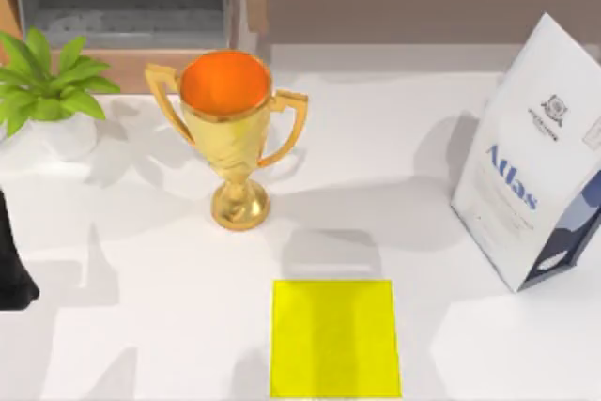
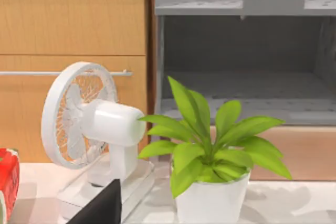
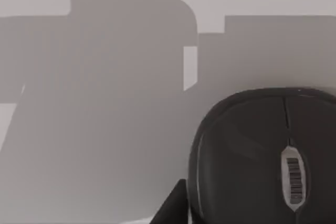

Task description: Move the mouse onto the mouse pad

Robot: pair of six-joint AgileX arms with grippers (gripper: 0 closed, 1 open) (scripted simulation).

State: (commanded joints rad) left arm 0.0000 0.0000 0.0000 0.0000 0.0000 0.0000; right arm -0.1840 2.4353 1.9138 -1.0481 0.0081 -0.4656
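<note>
The mouse is dark grey with a scroll wheel. It lies on the white table in shadow, close under my right wrist camera. A dark part of my right gripper shows right beside the mouse's edge. The mouse pad is a flat bright-yellow square at the table's front middle, with nothing on it. My left arm stays at the table's left edge, and a dark tip of my left gripper shows in the left wrist view.
A gold trophy stands behind the pad. A potted plant sits at the back left, next to a white fan. A white Atlas bag stands at the right. Bare table lies between pad and bag.
</note>
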